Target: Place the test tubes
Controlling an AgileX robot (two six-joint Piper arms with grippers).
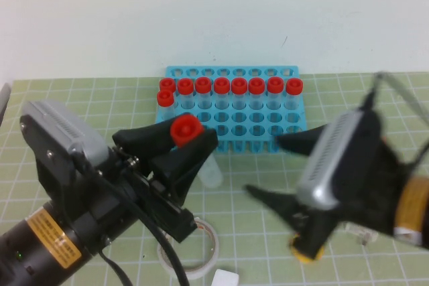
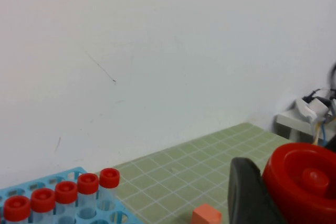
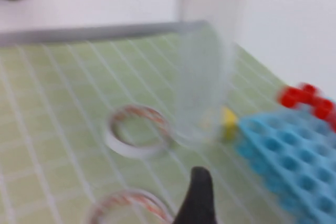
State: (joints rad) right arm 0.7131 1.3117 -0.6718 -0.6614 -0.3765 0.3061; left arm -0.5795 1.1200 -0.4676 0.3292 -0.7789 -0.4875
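In the high view my left gripper (image 1: pixel 186 136) is raised in front of the rack and shut on a test tube (image 1: pixel 209 169) just below its red cap (image 1: pixel 186 129). The left wrist view shows that cap (image 2: pixel 304 182) pressed against one black finger (image 2: pixel 247 195). The blue rack (image 1: pixel 231 135) stands at the back with a row of red-capped tubes (image 1: pixel 238 86). My right gripper (image 1: pixel 263 165) hovers open to the right of the tube, apart from it. In the right wrist view the clear tube (image 3: pixel 202 77) hangs ahead of one right finger (image 3: pixel 197 198).
A tape roll (image 1: pixel 201 252) and a white block (image 1: pixel 224 278) lie near the front edge. A yellow piece (image 1: pixel 305 252) sits under my right gripper. An orange block (image 2: pixel 206 214) lies on the green grid mat. A second tape roll (image 3: pixel 126 208) lies close by.
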